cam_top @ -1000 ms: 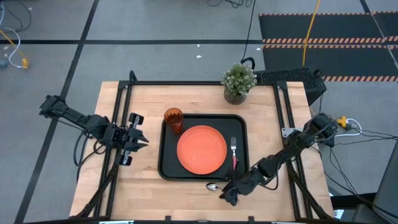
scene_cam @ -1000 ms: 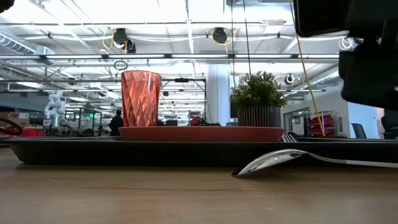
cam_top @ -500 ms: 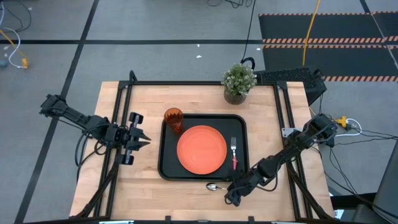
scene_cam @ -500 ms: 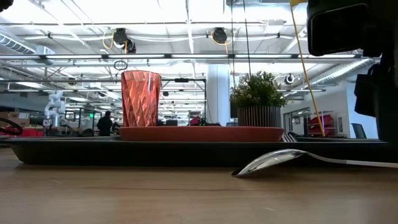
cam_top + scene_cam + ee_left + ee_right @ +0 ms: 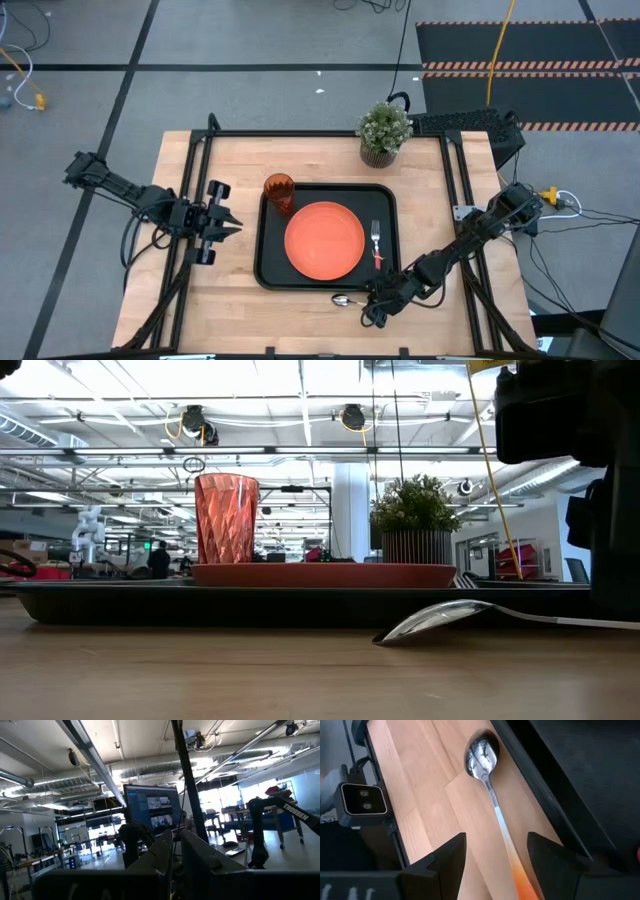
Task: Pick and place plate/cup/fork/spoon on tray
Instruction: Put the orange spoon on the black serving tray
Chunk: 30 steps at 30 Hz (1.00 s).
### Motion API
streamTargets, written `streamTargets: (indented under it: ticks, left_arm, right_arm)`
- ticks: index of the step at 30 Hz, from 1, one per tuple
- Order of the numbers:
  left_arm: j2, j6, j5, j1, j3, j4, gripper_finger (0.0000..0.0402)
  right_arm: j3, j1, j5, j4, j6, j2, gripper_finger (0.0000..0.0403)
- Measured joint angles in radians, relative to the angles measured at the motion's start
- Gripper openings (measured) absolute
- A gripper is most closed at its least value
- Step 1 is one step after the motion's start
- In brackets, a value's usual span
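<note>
A wooden table seen from above, with a black tray (image 5: 268, 265) at its centre as the landmark. Left of the tray, well apart from it, the left gripper (image 5: 222, 221) waits above the table; its fingers are nearly closed. On the tray, 3 of the 4 items are in place: the amber cup (image 5: 279, 192) in the far left corner, the orange plate (image 5: 325, 241) in the middle, and the red-handled fork (image 5: 376, 245) along the right side. The spoon (image 5: 345, 299) is the 1 item left. It lies on the table just outside the tray's near edge, towards the right, bowl pointing left. The right gripper (image 5: 370, 311) is over its orange handle with fingers (image 5: 451, 854) spread wide on both sides, not gripping. Grasping the spoon and setting it on the tray would likely finish the task.
</note>
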Motion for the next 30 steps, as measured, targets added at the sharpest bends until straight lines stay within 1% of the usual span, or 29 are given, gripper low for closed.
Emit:
streamTargets:
  ticks: [6,10,15,22,28,30]
  left_arm:
    - [0.000,-0.003,-0.001,0.000,0.000,-0.001,0.0042]
    - [0.000,-0.003,-0.001,0.000,0.000,-0.006,0.0042]
    - [0.000,-0.003,-0.002,0.000,0.000,-0.007,0.0042]
    - [0.000,0.003,-0.010,0.000,0.000,-0.013,0.0042]
    - [0.000,0.004,-0.011,0.000,0.000,-0.013,0.0042]
    - [0.000,0.004,-0.011,0.000,0.000,-0.013,0.0042]
  right_arm:
    - [0.000,0.031,0.000,0.001,0.039,0.002,0.0203]
    - [0.002,0.050,0.001,0.017,0.067,0.030,0.0201]
    - [0.003,0.060,-0.038,0.072,0.073,0.088,0.0184]
    - [0.001,0.061,-0.057,0.123,0.068,0.094,0.0157]
    - [0.000,0.059,-0.054,0.138,0.073,0.094,0.0151]
    - [-0.001,0.059,-0.057,0.178,0.081,0.095,0.0151]
